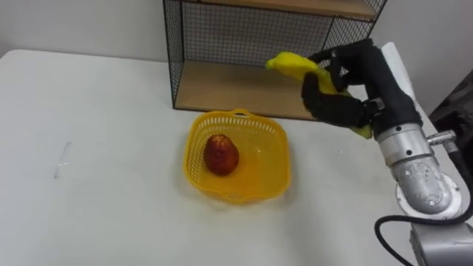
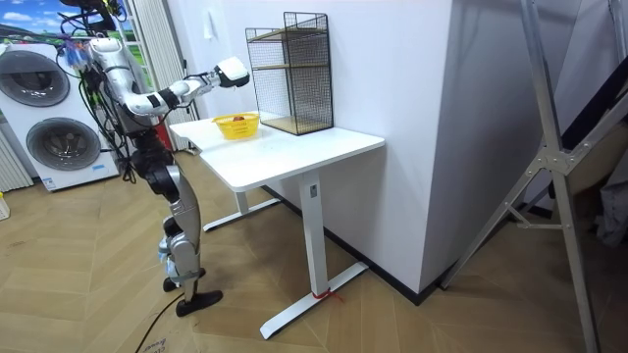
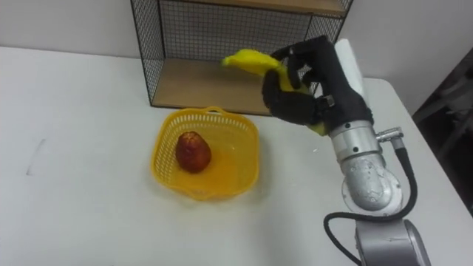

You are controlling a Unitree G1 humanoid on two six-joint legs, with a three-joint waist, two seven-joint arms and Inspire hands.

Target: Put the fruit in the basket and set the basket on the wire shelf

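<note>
Right hand [image 1: 336,103] is clenched round a yellow banana [image 1: 290,63], holding it above the white table [image 1: 89,162], up and to the right of the yellow basket [image 1: 266,159] and in front of the wire shelf [image 1: 222,37]. One red fruit [image 1: 221,154] lies in the basket, which stands on the table near the shelf.

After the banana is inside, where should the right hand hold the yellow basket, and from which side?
Probably the right rim of the yellow basket, coming from above right: its rim is thin and flared, and the red fruit lies left, leaving finger room there.
</note>
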